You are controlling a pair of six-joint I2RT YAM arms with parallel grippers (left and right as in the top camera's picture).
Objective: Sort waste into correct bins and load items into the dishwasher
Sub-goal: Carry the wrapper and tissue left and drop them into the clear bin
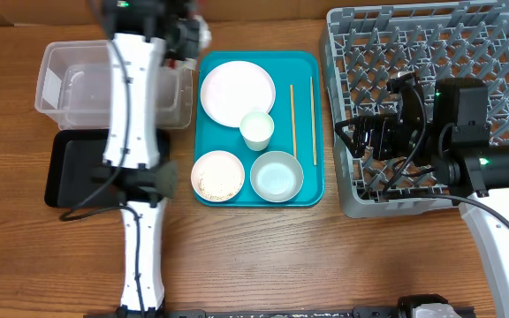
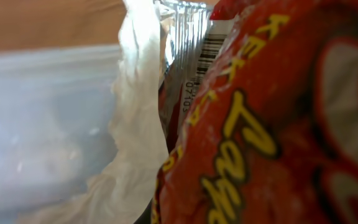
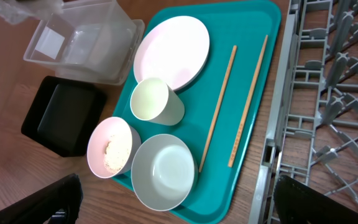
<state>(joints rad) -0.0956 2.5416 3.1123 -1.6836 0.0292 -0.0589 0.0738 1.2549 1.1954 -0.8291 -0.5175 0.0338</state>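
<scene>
My left gripper [image 1: 188, 35] hangs over the far right corner of the clear tub [image 1: 78, 88]. It is shut on the red snack wrapper [image 2: 272, 124], with crumpled white paper [image 2: 135, 143] beside it; its fingers are hidden. The black tray [image 1: 73, 168] lies in front of the tub. The plate [image 1: 237, 91], cup [image 1: 256, 129], white bowl with rice [image 1: 217, 175], pale blue bowl [image 1: 277, 175] and two chopsticks [image 1: 293, 124] sit on the teal tray [image 1: 312, 190]. My right gripper [image 1: 347, 137] is open and empty at the left edge of the grey rack [image 1: 467, 44], to the right of the teal tray.
The teal tray lies between the bins on the left and the rack on the right. My left arm stretches over the black tray and the tub. Bare wooden table runs along the front edge.
</scene>
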